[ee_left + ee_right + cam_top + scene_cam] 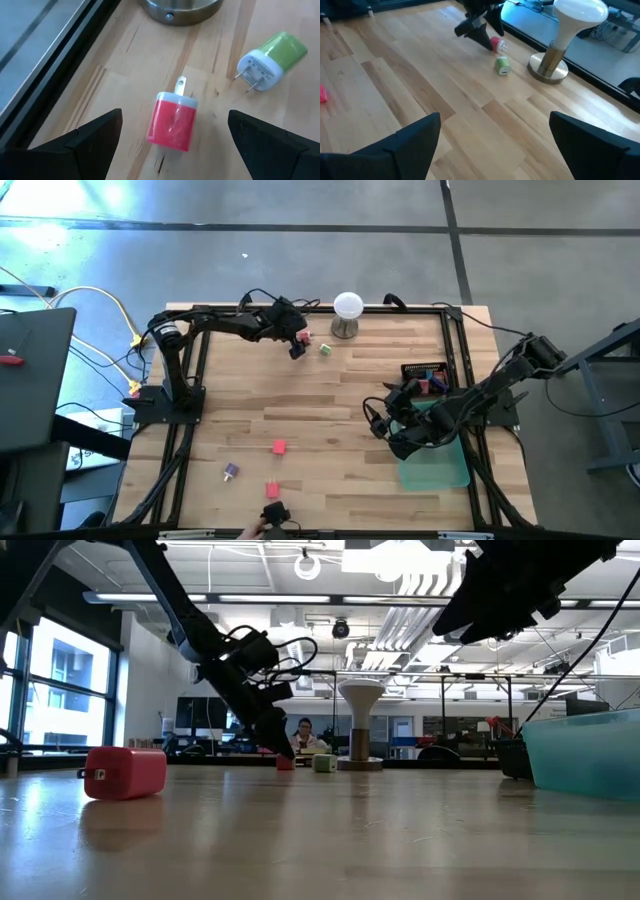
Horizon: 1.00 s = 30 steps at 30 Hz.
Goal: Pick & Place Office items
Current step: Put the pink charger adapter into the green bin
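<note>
Your left gripper (172,137) stands wide open, empty, its fingers (85,137) straddling a red charger plug (172,122) at the table's far edge; a green plug (272,57) lies beside. Your right gripper (395,435) hangs open, empty, by the green tray (440,470).

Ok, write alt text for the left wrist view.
A red plug adapter lies on the wooden table between the left gripper's open dark fingers. A green plug adapter lies apart from it, and a metal stand base sits beyond.

Bright overhead ceiling lights, glare on table (330,830), blurred foreground
</note>
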{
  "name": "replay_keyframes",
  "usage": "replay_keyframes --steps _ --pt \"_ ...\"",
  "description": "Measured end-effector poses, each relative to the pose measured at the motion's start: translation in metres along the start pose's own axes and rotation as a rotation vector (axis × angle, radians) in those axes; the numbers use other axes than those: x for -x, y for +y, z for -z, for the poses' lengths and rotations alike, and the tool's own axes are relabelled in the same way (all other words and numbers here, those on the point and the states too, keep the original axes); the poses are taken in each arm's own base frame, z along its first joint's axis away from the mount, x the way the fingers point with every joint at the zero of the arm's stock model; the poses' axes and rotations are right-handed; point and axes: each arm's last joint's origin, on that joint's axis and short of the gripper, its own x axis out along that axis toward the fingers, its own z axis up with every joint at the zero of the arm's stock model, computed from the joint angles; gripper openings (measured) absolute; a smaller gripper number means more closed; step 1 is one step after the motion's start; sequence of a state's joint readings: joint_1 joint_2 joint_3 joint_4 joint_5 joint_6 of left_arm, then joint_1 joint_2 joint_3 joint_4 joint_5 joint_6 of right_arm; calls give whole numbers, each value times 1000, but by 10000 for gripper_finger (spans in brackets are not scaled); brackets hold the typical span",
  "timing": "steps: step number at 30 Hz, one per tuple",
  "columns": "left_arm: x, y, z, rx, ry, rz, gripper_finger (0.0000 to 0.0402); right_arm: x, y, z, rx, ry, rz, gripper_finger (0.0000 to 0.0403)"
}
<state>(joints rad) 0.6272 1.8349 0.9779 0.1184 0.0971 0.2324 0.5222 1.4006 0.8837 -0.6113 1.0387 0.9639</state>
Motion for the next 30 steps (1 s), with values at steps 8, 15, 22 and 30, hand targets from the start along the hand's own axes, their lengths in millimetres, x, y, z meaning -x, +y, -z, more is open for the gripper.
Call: replay_keyframes --steps 8,15,22,30 --pt "-22 -17 10 -129 43 -42 355 0 0 0 -4 0 -1 362" --pt "-28 -20 7 -145 -19 -61 355 0 0 0 -4 1 -2 362" --pt "-29 -19 7 -107 -16 -88 355 0 0 0 -4 1 -2 362" --pt "-29 -17 15 1 46 -50 332 0 0 0 -7 23 -18 362"
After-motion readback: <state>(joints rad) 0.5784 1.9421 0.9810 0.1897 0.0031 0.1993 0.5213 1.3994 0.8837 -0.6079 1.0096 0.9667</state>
